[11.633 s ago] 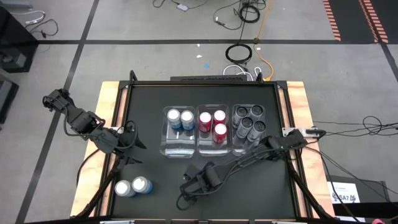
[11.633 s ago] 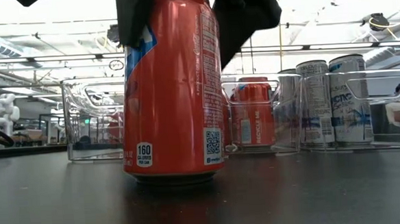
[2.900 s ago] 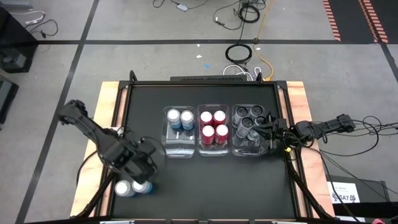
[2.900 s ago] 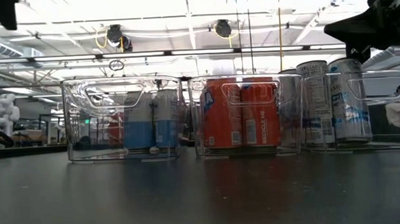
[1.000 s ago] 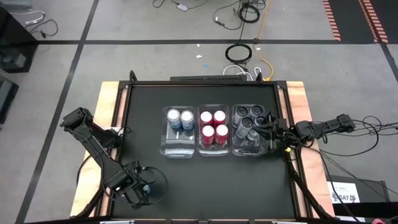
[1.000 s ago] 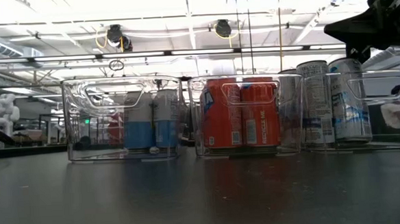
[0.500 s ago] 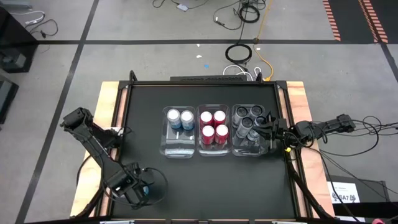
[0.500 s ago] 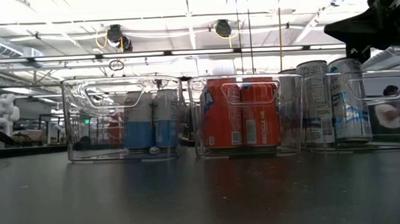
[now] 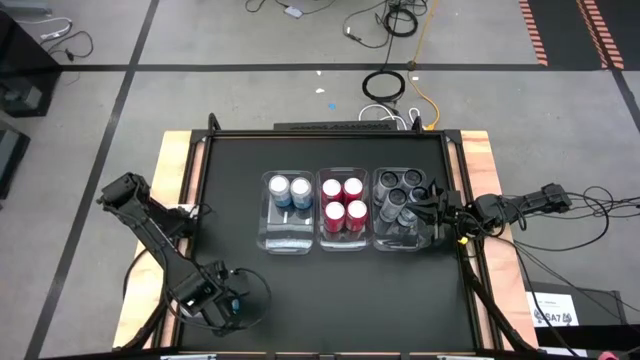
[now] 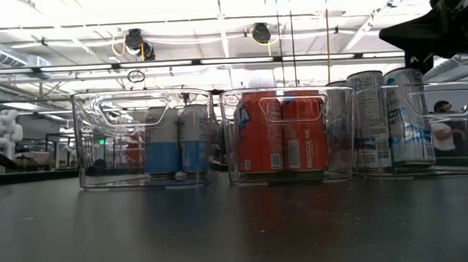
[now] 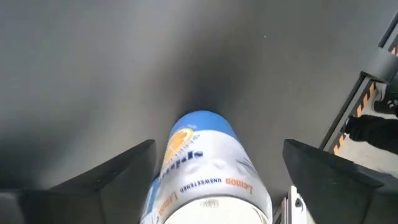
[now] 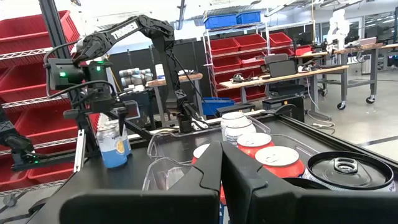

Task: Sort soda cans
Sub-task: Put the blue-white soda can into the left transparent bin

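Right now your left gripper (image 9: 230, 305) sits low over the near-left corner of the black table (image 9: 330, 290), and a light blue can (image 11: 208, 171) stands directly between its two fingers (image 11: 106, 177). In the left wrist view you can see clear dark gaps on both sides of that can, so the fingers stand spread wide and touch nothing; the can rests upright on the table, not gripped. From above, the gripper covers most of it, and you cannot tell there whether a second loose blue can stands beside it. The right wrist view, looking across the table, shows blue cans (image 12: 114, 144) standing under that far arm.

Your right gripper (image 9: 432, 213) waits at the right edge of the table, just beside the right-hand bin (image 9: 400, 238), with its fingers (image 12: 199, 180) pressed together and nothing between them.

Three clear bins stand side by side in the middle of the table. The left bin (image 9: 285, 242) holds two light blue cans (image 9: 290, 189) at its far end, leaving its near half bare. The middle bin (image 9: 343, 243) holds four red cans (image 9: 342, 199) packed in a square. The right-hand bin holds the dark cans (image 9: 399, 193), grouped toward its far end. In the low view the red cans (image 10: 282, 135) fill their bin, with the blue pair (image 10: 177, 142) to their left. A person (image 10: 446, 128) shows faintly in the room behind the right-hand bin.
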`<state>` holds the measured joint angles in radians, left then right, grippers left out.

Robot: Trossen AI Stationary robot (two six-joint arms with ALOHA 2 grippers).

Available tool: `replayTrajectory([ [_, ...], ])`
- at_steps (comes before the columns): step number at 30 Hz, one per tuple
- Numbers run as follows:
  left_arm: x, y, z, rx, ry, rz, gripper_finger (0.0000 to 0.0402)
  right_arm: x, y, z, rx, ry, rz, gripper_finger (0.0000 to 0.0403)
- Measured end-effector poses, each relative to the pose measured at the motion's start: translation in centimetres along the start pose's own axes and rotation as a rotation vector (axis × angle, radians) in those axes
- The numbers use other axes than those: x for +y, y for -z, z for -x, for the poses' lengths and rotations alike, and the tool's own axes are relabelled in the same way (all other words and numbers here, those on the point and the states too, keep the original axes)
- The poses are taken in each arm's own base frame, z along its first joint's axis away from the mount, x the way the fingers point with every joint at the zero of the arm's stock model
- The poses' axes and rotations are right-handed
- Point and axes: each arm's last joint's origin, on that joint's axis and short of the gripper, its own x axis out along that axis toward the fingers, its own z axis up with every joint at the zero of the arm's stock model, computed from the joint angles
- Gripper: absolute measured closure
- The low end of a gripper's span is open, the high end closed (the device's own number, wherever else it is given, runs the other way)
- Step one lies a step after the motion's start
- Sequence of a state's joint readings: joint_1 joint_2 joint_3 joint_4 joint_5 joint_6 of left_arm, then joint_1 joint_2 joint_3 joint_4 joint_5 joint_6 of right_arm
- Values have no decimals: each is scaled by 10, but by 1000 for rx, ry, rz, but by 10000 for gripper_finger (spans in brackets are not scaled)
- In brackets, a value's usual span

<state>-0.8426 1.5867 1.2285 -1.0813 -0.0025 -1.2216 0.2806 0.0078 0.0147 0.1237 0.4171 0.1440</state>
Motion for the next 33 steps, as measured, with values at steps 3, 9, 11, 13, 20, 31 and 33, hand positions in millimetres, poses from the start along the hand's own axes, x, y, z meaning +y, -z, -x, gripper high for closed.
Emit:
replayTrajectory([
  [3, 1, -2, 0, -20, -12, -21, 12, 0, 0, 0, 0, 0, 0, 403],
  [9, 1, -2, 0, -29, -10, -44, 17, 0, 0, 0, 0, 0, 0, 403],
  [11, 0, -2, 0, -8, -1, -45, 19, 0, 0, 0, 0, 0, 0, 403],
  [13, 0, -1, 0, 11, 5, -44, 19, 0, 0, 0, 0, 0, 0, 403],
  [20, 1, 3, 0, 62, -2, -53, 20, 0, 0, 0, 0, 0, 0, 403],
  [31, 2, 17, 1, 90, -53, -95, 20, 0, 0, 0, 0, 0, 0, 403],
  [33, 2, 18, 1, 96, -50, -90, 20, 0, 0, 0, 0, 0, 0, 403],
])
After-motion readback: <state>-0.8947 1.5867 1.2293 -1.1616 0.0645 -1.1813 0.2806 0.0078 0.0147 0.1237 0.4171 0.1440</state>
